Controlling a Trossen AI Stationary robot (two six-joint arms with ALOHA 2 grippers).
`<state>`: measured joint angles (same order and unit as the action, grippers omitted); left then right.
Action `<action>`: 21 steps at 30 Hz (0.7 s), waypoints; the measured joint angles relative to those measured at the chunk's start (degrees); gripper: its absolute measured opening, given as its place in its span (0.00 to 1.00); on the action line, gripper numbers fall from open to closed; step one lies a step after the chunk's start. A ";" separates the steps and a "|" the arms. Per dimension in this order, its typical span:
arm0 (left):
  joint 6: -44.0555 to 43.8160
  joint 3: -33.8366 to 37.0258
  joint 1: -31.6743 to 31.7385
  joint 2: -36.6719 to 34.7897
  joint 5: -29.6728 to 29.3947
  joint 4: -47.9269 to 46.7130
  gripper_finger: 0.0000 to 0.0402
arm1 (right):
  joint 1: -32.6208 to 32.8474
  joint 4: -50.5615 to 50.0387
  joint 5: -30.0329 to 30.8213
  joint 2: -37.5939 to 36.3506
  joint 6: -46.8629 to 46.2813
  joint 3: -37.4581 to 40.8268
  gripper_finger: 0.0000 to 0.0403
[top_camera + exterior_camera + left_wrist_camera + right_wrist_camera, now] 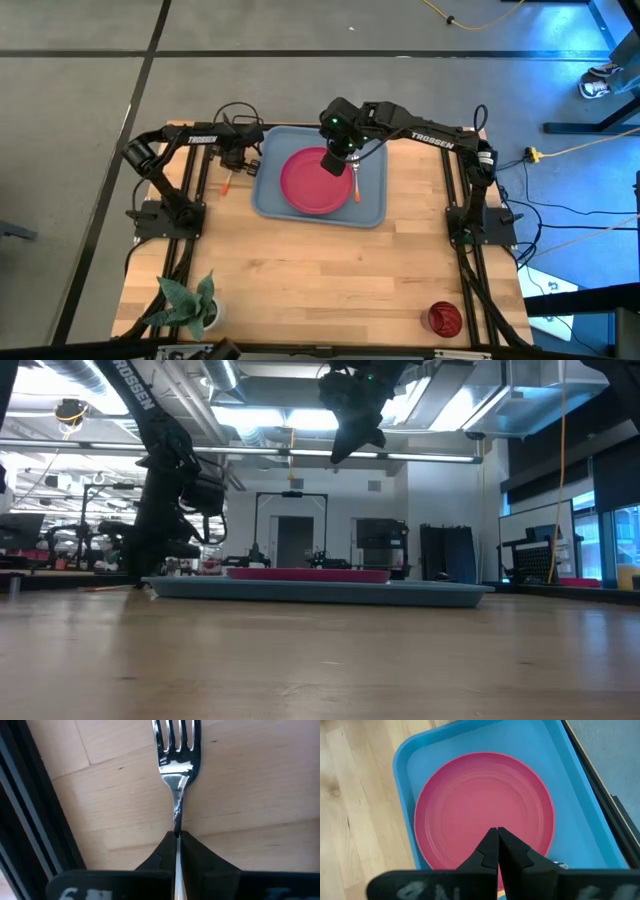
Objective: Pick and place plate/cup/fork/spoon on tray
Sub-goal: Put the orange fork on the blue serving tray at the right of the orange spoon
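Right, here is what I read off the cameras.
Left gripper: down at the desk just left of the tray; its jaws are pinched tight on the fork, gripping the thin neck below the prongs, with the head sticking out over bare wood.
Fork handle: in the high view I see the orange end lying on the desk beside the tray's left rim.
Right gripper: raised above the tray, over the plate's far right part; I see its jaws pressed together with nothing between them.
Plate: lying flat inside the tray, toward its left and middle.
Spoon: inside the tray, just right of the plate.
Cup: on the desk near the front right corner, well apart from the tray.
Potted plant: near the front left corner.
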<state>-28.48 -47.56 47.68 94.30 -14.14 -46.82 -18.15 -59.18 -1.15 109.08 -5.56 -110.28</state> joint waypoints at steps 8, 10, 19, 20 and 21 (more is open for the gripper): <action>3.78 -2.11 -0.03 0.00 3.89 -2.70 0.00 | 0.00 -2.63 0.02 -0.49 1.10 -1.56 0.01; 5.05 -2.13 -0.02 -0.02 4.52 -3.30 0.00 | 0.00 -3.57 0.04 -0.50 1.51 -2.81 0.01; 9.88 -2.22 -0.04 -0.18 7.80 -6.75 0.00 | 0.00 -7.28 0.09 -0.50 4.16 -7.75 0.01; 10.79 -2.24 -0.04 -0.18 8.88 -6.86 0.00 | 0.00 -7.86 0.09 -0.50 4.55 -8.18 0.01; 11.23 -2.25 -0.04 -0.18 10.02 -7.02 0.00 | -0.02 -8.71 0.09 -0.50 4.78 -8.75 0.01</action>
<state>-17.25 -49.80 47.64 94.13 -4.12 -53.84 -18.17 -67.88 -1.06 108.57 -0.78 -119.03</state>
